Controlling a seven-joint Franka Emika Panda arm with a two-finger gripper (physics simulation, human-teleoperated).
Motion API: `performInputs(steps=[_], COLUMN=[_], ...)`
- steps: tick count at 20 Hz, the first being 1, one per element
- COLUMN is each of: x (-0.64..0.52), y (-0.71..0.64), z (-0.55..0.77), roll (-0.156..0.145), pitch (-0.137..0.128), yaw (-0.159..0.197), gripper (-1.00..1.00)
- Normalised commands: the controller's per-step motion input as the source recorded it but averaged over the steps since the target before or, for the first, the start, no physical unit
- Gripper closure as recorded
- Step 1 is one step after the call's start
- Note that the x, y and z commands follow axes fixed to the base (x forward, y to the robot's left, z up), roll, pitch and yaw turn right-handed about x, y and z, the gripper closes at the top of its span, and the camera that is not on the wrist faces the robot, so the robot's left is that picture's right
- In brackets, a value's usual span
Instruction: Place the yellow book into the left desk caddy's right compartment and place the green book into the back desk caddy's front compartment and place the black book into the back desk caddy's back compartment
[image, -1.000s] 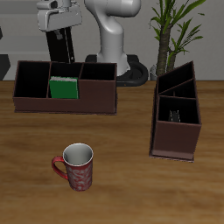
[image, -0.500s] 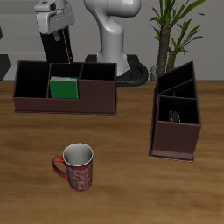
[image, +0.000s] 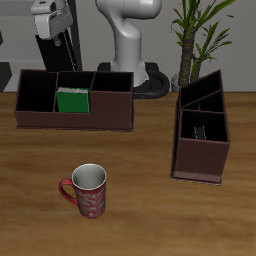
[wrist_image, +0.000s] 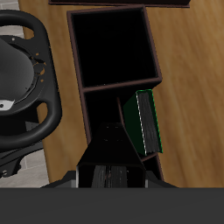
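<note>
Exterior view, jaws gripping black book (image: 49, 47) above back desk caddy (image: 74, 113), no legible writing

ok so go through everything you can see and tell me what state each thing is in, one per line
hand: raised above the back desk caddy, holding the black book
black book: hanging upright in the hand, over the caddy
green book: standing in the middle compartment
back desk caddy: upright, open top
left desk caddy: upright, a small book lying inside
mug: upright, appears empty
</note>
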Motion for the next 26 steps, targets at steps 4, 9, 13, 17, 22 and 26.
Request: performInputs(steps=[4, 9, 13, 17, 22, 26], x=[0.04, 0.06, 0.07, 0.07, 0.05, 0.02], y=[-0.11, -0.02, 0.01, -0.02, 0.1, 0.1], z=[0.04, 0.03, 0.03, -0.04, -0.16, -0.1], roll=[0.007, 0.017, 0.089, 0.077, 0.043, 0.052], pitch=[-0.013, -0.036, -0.002, 0.0, 0.009, 0.028], yaw=[0.117, 0.105, 0.061, -0.031, 0.052, 0.006], gripper=[1.0, 1.0, 1.0, 1.0, 1.0, 1.0])
